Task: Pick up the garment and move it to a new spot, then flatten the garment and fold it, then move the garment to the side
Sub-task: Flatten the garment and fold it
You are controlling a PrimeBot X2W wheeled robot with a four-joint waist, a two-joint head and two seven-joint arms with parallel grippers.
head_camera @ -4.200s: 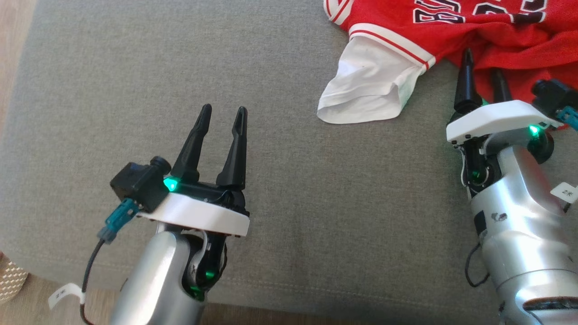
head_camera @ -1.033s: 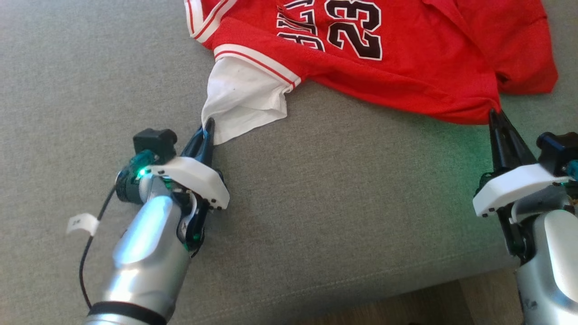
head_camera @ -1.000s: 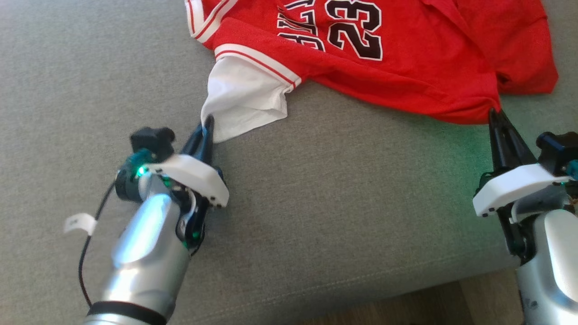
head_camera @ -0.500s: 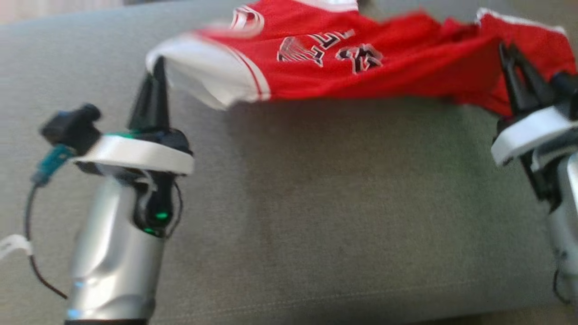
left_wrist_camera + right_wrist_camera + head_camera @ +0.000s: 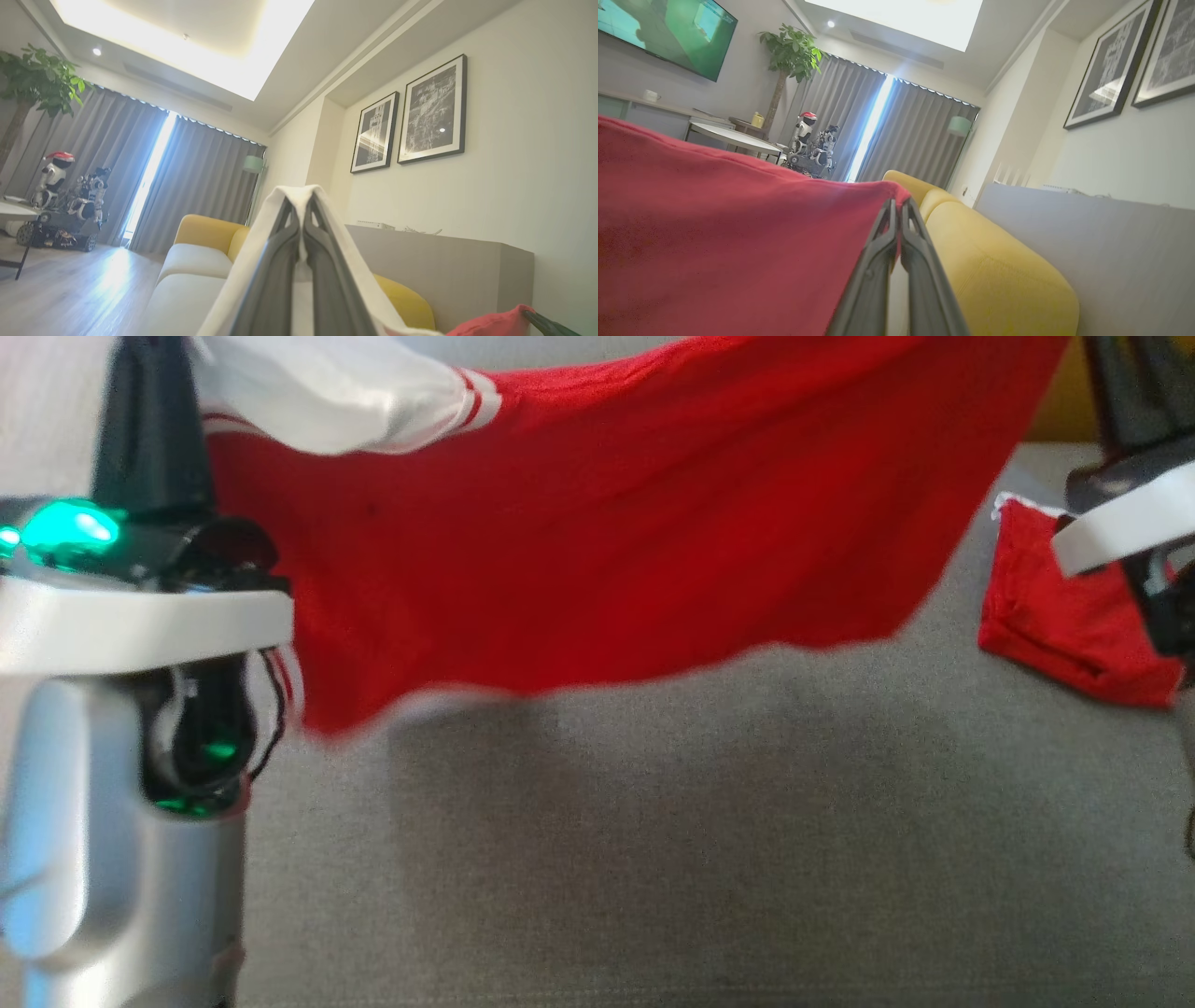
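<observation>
The red garment, white-sleeved, hangs stretched wide in the air.

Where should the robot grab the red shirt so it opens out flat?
Probably at two far-apart edges of the shirt, coming up from underneath. The left claw is shut on the white sleeve and the right claw on a red edge, so the cloth hangs spread between them above the gray sofa.

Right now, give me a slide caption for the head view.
Left claw and right claw hold the jersey stretched over the couch.
</observation>
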